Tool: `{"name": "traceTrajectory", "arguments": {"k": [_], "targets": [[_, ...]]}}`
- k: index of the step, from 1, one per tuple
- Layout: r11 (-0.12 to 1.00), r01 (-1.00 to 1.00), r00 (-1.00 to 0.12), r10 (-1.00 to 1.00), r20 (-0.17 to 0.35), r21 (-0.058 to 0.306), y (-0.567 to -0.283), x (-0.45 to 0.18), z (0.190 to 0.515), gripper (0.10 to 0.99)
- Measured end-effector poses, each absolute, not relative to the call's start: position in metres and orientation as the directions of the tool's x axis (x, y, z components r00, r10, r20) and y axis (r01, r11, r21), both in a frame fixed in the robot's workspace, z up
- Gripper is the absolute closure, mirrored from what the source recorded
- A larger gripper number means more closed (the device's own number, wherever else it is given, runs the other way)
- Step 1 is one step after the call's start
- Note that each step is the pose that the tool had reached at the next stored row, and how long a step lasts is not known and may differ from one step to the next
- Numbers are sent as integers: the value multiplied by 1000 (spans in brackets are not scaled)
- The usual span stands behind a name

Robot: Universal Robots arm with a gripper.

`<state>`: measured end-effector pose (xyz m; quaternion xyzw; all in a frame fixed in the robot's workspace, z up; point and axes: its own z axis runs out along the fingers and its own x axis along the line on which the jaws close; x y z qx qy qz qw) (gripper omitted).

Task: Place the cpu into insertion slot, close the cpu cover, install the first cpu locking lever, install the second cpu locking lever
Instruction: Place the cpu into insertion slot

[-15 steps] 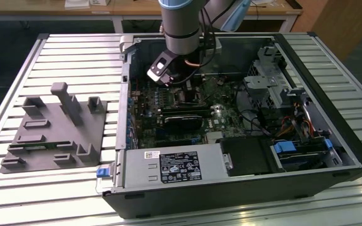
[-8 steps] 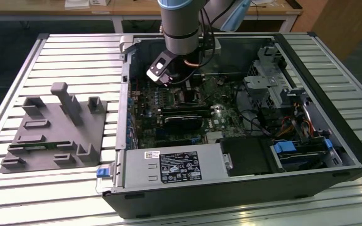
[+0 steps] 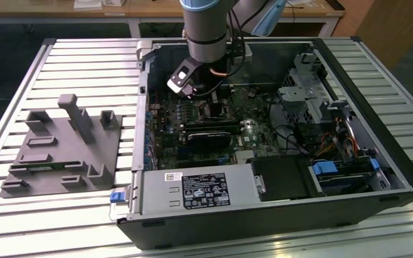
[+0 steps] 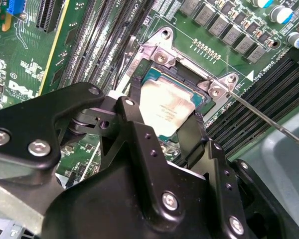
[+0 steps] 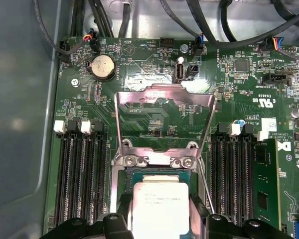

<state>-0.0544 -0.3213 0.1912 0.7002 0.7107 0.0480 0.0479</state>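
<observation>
Cpu (image 5: pixel 161 209) — small flat square chip, pale silvery face — sits between the black claw's (image 4: pixel 165 110) open fingers at the dark, grey-rimmed square insertion slot (image 4: pixel 157 50); seating unclear. Beyond the claw, the silvery window-frame cpu cover (image 5: pixel 164 93) stands open — thin wire lever (image 4: pixel 269 122) unlatched

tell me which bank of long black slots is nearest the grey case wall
The slot bank lying between the case wall and the cpu, on the side of the coin battery. The other slot bank sits beyond the cpu.
</observation>
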Motion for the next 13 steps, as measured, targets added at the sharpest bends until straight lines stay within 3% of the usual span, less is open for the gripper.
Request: {"name": "traceTrajectory", "arguments": {"k": [13], "targets": [[15, 991, -15, 1000, -1, 135, -321, -55, 191, 549]]}}
